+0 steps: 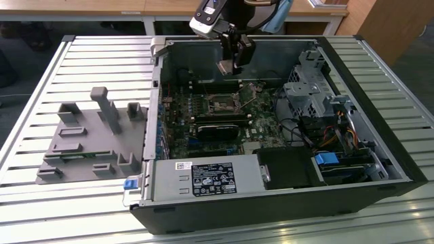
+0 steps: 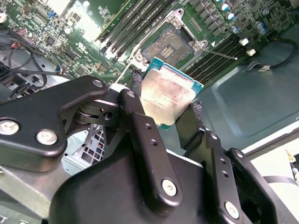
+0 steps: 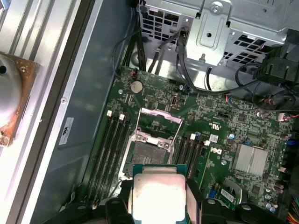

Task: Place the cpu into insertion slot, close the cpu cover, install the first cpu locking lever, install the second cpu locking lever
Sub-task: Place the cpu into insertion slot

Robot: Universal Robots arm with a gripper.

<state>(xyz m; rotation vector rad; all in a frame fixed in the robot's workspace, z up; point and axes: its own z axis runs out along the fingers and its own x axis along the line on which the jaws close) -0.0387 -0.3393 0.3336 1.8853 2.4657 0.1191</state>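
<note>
Claw (image 2: 166,99): clamped on cpu (image 2: 175,86) edges
Socket (image 1: 222,105): bare; exterior view, 6 o'clock of claw
Cpu cover (image 3: 161,119): swung open

A slatted metal table (image 1: 101,56) stands before wooden desks (image 1: 81,6).

Silver-topped, teal-edged cpu (image 2: 170,95) held aloft, tilted, apart from empty insertion slot (image 3: 148,151); cpu cover (image 3: 161,120) flipped open.
</note>
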